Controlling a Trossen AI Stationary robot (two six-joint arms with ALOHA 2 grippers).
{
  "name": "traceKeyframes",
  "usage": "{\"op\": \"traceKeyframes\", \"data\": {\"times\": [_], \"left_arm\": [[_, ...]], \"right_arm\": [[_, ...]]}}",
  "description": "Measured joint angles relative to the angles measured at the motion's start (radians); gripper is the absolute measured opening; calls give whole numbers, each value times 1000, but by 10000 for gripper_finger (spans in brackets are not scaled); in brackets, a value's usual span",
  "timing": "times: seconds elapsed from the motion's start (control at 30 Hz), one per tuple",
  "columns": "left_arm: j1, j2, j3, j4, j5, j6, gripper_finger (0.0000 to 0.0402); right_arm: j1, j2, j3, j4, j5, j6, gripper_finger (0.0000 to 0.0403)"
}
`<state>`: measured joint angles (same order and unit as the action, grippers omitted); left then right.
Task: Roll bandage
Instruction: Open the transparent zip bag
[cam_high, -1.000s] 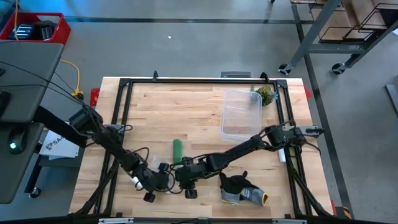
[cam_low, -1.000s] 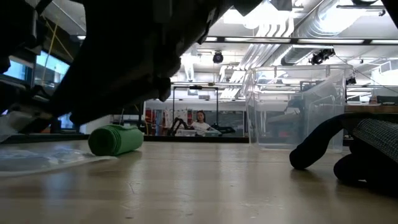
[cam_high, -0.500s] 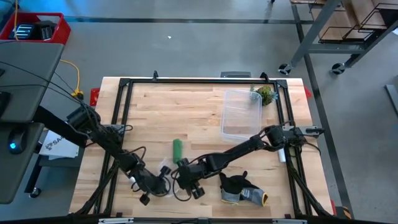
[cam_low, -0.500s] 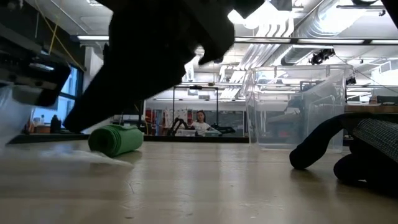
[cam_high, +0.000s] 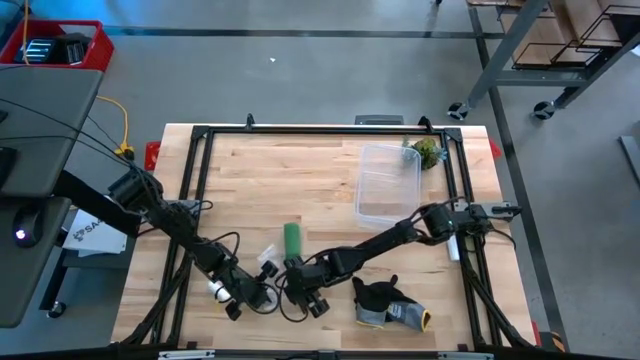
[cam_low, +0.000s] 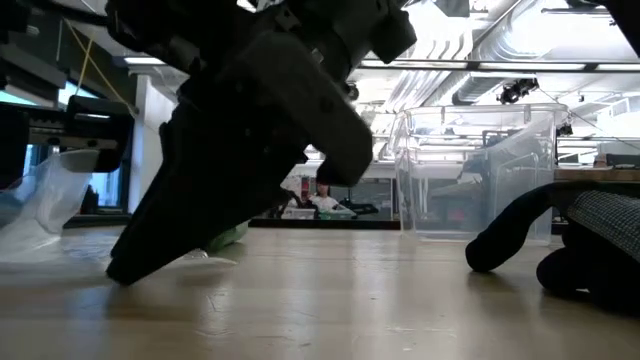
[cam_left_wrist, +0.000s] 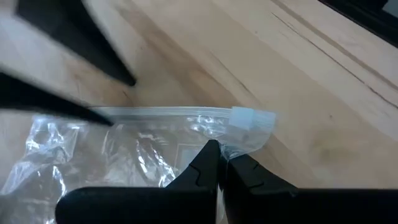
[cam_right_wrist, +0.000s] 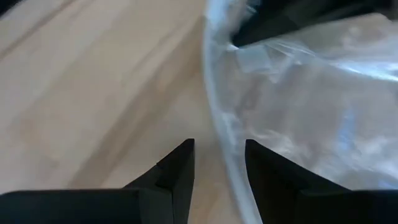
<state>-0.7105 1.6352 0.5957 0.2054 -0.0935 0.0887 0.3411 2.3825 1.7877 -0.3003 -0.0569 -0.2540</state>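
Since a second ago, both arms have been shifted at the near edge of the desk (cam_high: 330, 165), and the bag (cam_left_wrist: 124, 146) still rests on the wood. Behind them stands the tub (cam_high: 388, 183), with the glove (cam_high: 388, 305) near the right arm. The bag is pinched at its zip end by the shut left fingers (cam_left_wrist: 219, 163). The right fingers (cam_right_wrist: 217, 167) are held partly apart at the bag's rim, with nothing gripped. The bandage (cam_high: 292, 240), already a compact roll, lies just beyond both grippers, nudged slightly to the right. Bagging appears to be the step in hand; next, the mouth must be spread and the roll fetched.
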Motion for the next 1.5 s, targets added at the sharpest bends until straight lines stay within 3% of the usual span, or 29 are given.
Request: {"op": "traceKeyframes", "data": {"times": [0.3,0.7,0.97,1.13,1.27,1.5], "left_arm": [[0,0,0,0,10,29,0],[0,0,0,3,-3,21,0],[0,0,0,0,-2,13,0],[1,-1,0,6,-2,-32,0],[1,-14,0,0,-6,-87,0],[-19,-70,0,-44,-118,-35,0]], "right_arm": [[-27,-3,3,-8,-41,-35,127],[-25,13,5,-8,-78,-39,76],[-15,27,7,-7,-91,-39,9],[-4,28,7,-16,-82,-36,1],[-2,28,8,-35,-100,75,0],[-35,33,5,-2,-282,362,0]]}}
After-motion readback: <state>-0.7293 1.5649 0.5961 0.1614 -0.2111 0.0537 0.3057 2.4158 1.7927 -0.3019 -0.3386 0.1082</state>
